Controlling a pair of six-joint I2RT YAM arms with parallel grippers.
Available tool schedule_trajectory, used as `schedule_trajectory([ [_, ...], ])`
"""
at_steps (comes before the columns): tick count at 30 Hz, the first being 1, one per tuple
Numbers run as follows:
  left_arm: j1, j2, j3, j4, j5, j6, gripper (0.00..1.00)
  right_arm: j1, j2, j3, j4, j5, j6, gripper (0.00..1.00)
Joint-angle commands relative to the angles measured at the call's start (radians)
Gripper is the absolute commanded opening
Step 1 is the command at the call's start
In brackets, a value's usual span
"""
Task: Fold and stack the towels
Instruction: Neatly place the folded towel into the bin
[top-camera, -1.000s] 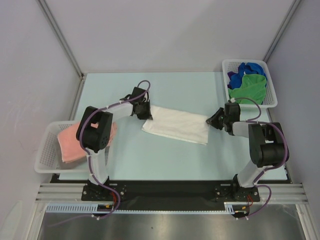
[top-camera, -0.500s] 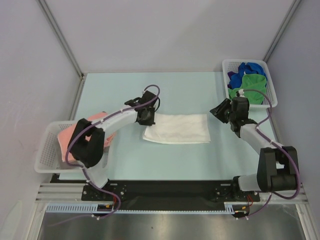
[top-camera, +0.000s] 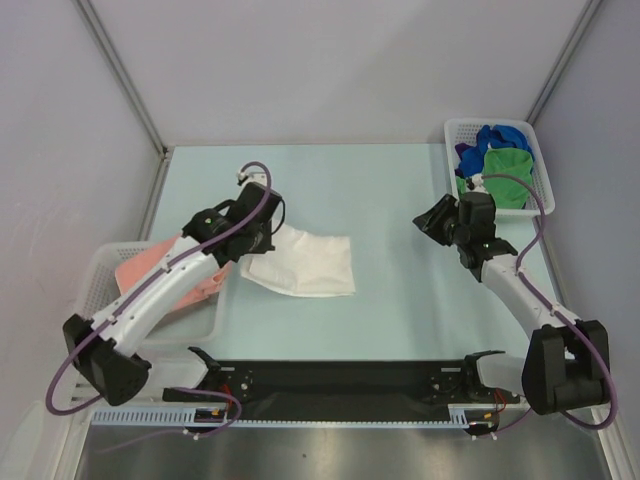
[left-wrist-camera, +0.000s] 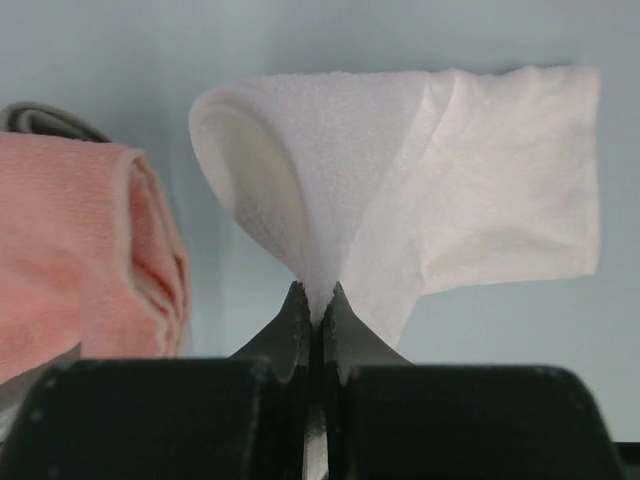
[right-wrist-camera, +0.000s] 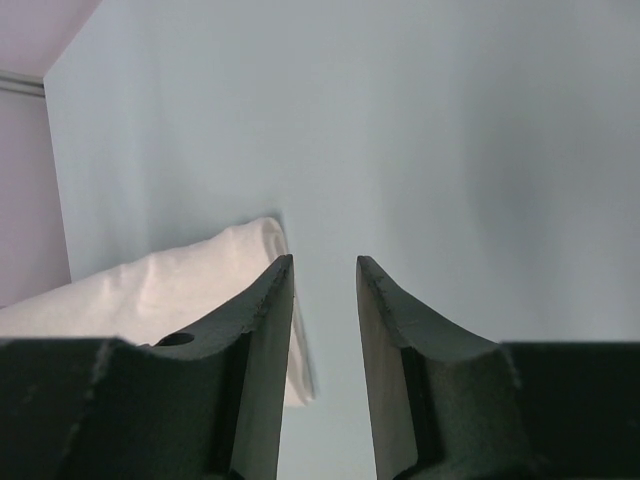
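A folded white towel lies on the pale table, and its left edge is lifted. My left gripper is shut on that edge; in the left wrist view the white towel bunches up from the closed left gripper. A salmon pink towel lies in the left basket, and the left wrist view shows the pink towel with a grey edge behind it. My right gripper hovers open over bare table, right of the towel. In the right wrist view, the right gripper holds nothing, with the white towel off to its left.
A white lattice basket stands at the table's left edge. Another basket at the back right holds a blue towel and a green towel. Grey walls close in the table on three sides.
My left arm has swung out and pulled the white towel leftward, so it now lies shorter and nearer the left basket. The right gripper opened, let go of the towel and stayed right.
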Motion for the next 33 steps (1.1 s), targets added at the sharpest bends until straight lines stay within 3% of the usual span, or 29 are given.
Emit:
schedule_trajectory([
  [1,0.001,-0.093,0.097,-0.113,-0.082,-0.011,0.00,0.025,-0.037,0.053,-0.017,0.035,-0.015,0.37],
  [16,0.001,-0.097,0.495,-0.365,-0.171,0.026,0.00,0.057,-0.040,0.099,-0.050,0.070,-0.018,0.36],
  [29,-0.002,-0.016,0.807,-0.457,-0.140,0.057,0.00,0.060,-0.049,0.131,-0.070,0.078,-0.014,0.36],
  [33,-0.002,-0.021,0.861,-0.491,-0.201,0.044,0.00,0.060,-0.046,0.133,-0.073,0.080,-0.015,0.36],
])
